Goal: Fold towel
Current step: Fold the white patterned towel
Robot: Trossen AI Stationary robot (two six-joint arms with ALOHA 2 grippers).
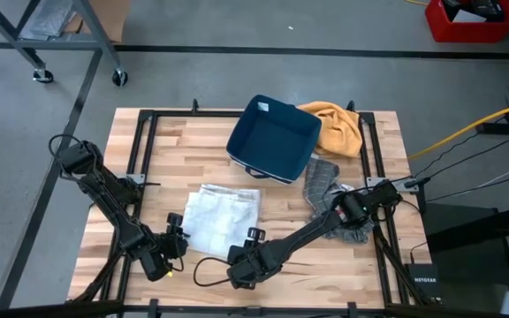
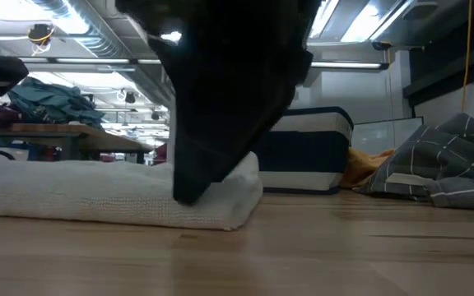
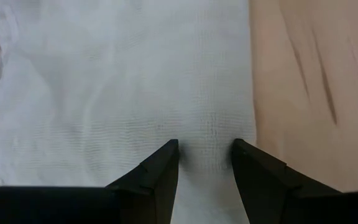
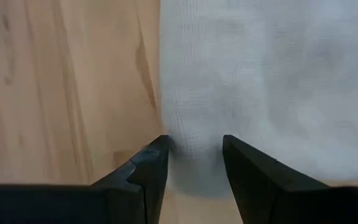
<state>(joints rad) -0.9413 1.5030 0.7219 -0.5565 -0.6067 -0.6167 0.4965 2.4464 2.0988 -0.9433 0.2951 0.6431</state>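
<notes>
- Wood-slat table (image 1: 263, 256) on a dark frame, grey floor around; red crate (image 1: 471, 19) in the frame's upper right.
- Low view: room behind with cluttered benches; a dark arm blocks the middle.
- Navy bin (image 1: 274, 138) upper centre looks empty; yellow cloth (image 1: 338, 128) beside it, grey checked cloth (image 1: 323, 181) below that.
- White towel (image 1: 224, 216) lies flat, lower centre.
- Left gripper (image 3: 205, 155) and right gripper (image 4: 194, 149) at its near corners, jaws apart, straddling the towel edge.
</notes>
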